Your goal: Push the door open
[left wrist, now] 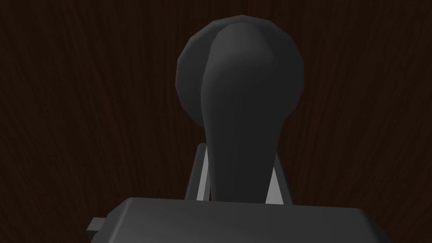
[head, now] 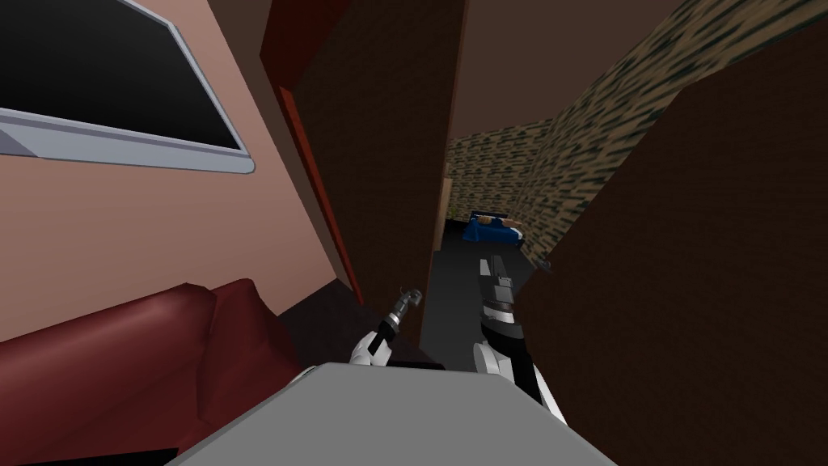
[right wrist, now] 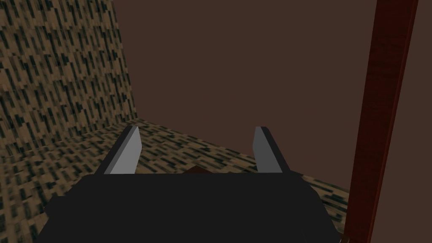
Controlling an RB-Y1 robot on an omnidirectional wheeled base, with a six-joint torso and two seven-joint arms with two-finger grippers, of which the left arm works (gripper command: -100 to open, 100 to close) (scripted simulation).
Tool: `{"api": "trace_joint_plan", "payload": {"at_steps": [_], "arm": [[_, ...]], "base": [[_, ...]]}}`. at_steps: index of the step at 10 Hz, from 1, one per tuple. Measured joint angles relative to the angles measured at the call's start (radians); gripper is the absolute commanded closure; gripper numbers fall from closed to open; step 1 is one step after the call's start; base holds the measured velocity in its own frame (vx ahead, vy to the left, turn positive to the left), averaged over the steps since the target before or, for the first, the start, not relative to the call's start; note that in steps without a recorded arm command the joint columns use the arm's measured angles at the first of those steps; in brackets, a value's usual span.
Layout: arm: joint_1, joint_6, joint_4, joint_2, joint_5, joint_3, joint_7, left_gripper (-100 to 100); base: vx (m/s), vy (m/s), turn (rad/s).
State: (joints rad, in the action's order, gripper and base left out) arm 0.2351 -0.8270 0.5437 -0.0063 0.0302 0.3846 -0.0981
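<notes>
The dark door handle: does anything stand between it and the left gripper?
Nothing visible does. The left gripper is shut on the dark grey lever handle of the dark brown wooden door; its fingers press the lever's sides.

Head camera looking steeply down and forward, rolled, facing dark wooden door (head: 380, 162) almost edge-on, red door frame (head: 319, 186) beside it. Left wrist camera sitting very close to door, looking along left fingers (left wrist: 203, 168) at door handle (left wrist: 240, 105); sharing both with head view. Right wrist camera pointing past right fingers (right wrist: 126, 152) at patterned wall (right wrist: 55, 76), sharing wall and door frame with head view.
</notes>
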Motion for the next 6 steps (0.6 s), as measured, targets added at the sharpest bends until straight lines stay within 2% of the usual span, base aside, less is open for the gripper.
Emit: {"api": "trace_joint_plan", "payload": {"at_steps": [3, 5, 6], "arm": [[0.001, 0.003, 0.000, 0.000, 0.000, 0.000, 0.000, 100], [-0.002, 0.003, -0.004, 0.006, -0.001, -0.009, 0.001, 100], [-0.027, 0.024, 0.033, 0.018, 0.000, -0.015, 0.003, 100]], "base": [[0.000, 0.000, 0.000], [0.097, -0.104, -0.019], [0.063, -0.081, 0.018]]}}
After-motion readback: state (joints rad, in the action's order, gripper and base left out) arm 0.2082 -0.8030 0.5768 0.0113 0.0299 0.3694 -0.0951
